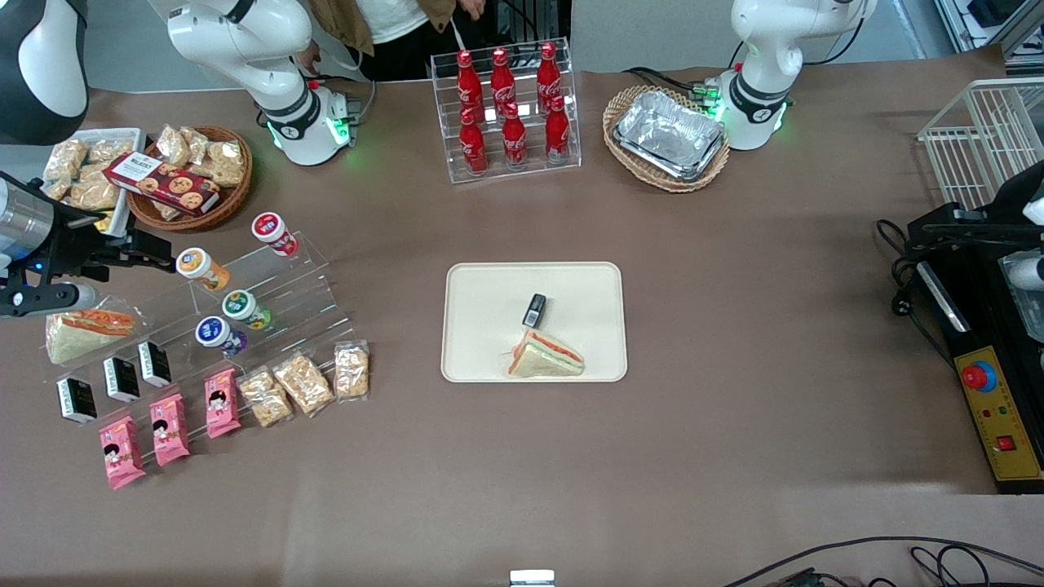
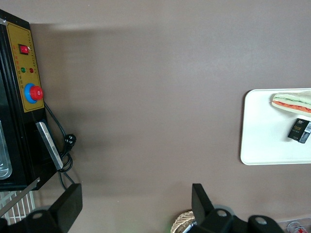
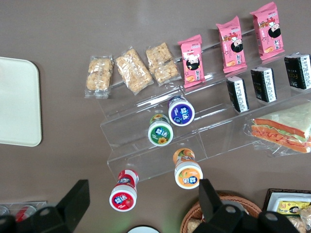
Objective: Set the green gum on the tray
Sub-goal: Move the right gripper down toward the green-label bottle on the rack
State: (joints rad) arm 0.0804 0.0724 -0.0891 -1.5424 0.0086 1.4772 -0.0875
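Observation:
The green gum [image 1: 241, 307] lies on a clear stepped stand [image 1: 269, 285], between the orange-lidded canister [image 1: 196, 265] and the blue-lidded canister [image 1: 214, 333]. In the right wrist view the green gum [image 3: 160, 133] shows its green-and-white lid. The cream tray [image 1: 481, 326] lies mid-table and holds a wrapped sandwich [image 1: 545, 356] and a small black pack [image 1: 534, 310]. The tray's edge also shows in the right wrist view [image 3: 19, 102]. My right gripper [image 1: 147, 249] hangs open and empty well above the table. It is by the stand's end toward the working arm, apart from the gum. It also shows in the right wrist view [image 3: 141, 204].
A red-lidded canister [image 1: 269, 228] lies on the stand's top step. Pink snack packs [image 1: 167, 428], black packs [image 1: 121, 379], cracker bags [image 1: 302, 383] and a sandwich [image 1: 86, 330] lie on the stand. A snack basket [image 1: 192, 175], a cola rack [image 1: 510, 106] and a foil-tray basket [image 1: 669, 134] stand farther from the camera.

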